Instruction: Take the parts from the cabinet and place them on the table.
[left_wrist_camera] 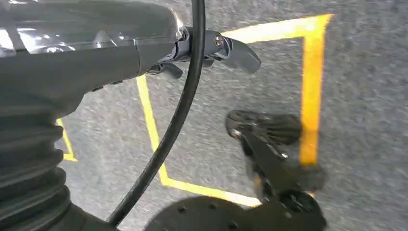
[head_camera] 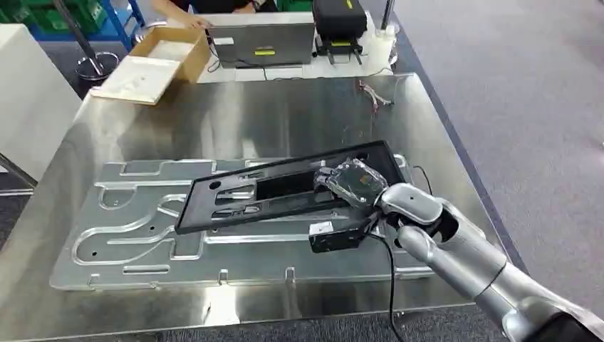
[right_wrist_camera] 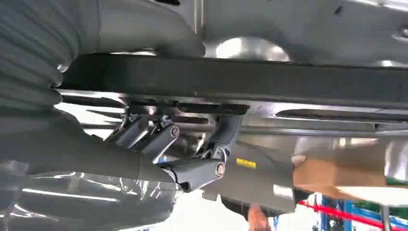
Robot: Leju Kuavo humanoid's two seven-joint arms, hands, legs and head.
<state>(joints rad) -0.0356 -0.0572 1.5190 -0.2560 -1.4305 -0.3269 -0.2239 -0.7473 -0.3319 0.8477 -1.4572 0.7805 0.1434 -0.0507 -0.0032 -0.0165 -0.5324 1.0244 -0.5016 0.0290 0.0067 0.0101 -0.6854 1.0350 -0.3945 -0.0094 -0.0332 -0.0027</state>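
Observation:
A long black panel with cut-outs [head_camera: 278, 191] lies slanted over a big silver stamped plate [head_camera: 135, 235] on the steel table [head_camera: 235, 114]. My right hand [head_camera: 352, 182] grips the panel's right end. In the right wrist view the panel's edge [right_wrist_camera: 231, 79] runs between the thumb [right_wrist_camera: 144, 33] on one face and the dark fingers [right_wrist_camera: 159, 137] on the other. Whether the panel's left end touches the plate I cannot tell. My left hand [left_wrist_camera: 211, 48] hangs over the grey floor, holding nothing.
At the far edge of the table stand an open cardboard box [head_camera: 167, 53], a laptop [head_camera: 263, 43], a black case [head_camera: 338, 18] and a white bottle [head_camera: 384, 39]. A person [head_camera: 214, 6] stands behind them. Loose wires [head_camera: 374, 92] lie at the back right.

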